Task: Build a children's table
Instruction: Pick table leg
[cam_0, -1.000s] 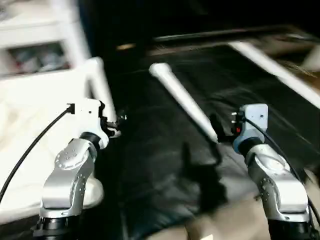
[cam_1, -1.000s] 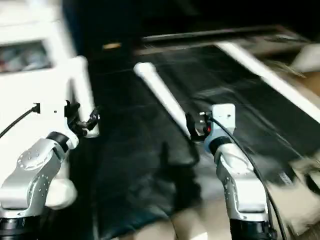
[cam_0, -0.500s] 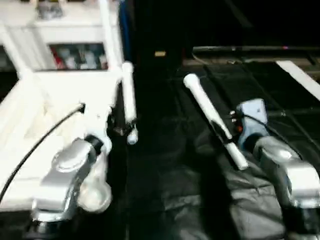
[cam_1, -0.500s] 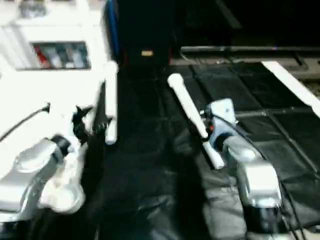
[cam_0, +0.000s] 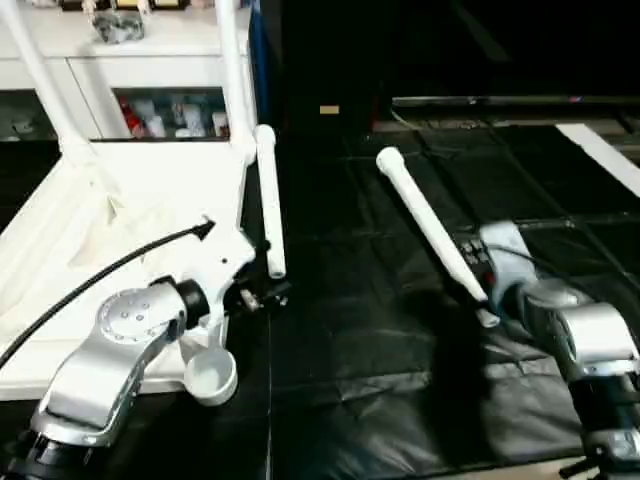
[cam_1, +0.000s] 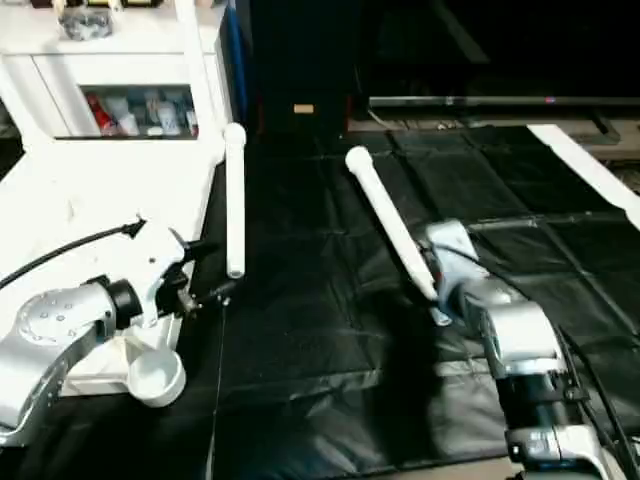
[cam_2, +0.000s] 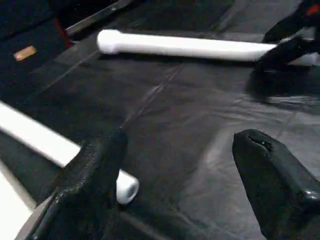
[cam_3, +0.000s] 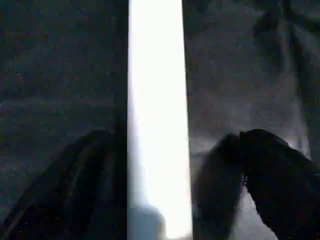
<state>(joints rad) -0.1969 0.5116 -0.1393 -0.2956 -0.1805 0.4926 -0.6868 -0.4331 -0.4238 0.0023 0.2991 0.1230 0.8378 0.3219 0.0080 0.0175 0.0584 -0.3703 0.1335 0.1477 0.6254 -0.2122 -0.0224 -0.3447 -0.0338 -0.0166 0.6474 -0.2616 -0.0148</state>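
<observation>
The children's table top (cam_0: 90, 230) lies upside down on the left, white, with a round corner socket (cam_0: 211, 376) near me. Two legs (cam_0: 232, 70) stand upright in its far corners. A loose white leg (cam_0: 269, 205) lies along the top's right edge. My left gripper (cam_0: 268, 297) hovers open just past that leg's near end (cam_2: 125, 186), holding nothing. Another loose leg (cam_0: 430, 232) lies slanted on the black mat. My right gripper (cam_3: 167, 150) is open astride its near end, a finger (cam_3: 265, 175) on each side.
A black mat (cam_0: 350, 350) covers the floor. A white cabinet (cam_0: 150, 70) with glass doors stands behind the table top. A white strip (cam_0: 605, 155) lies at the far right. A dark low unit (cam_0: 480, 100) runs along the back.
The camera has swung and tilted, so the whole picture shifted. The right gripper stays at the slanted leg's near end. The left gripper stays by the table top's right edge.
</observation>
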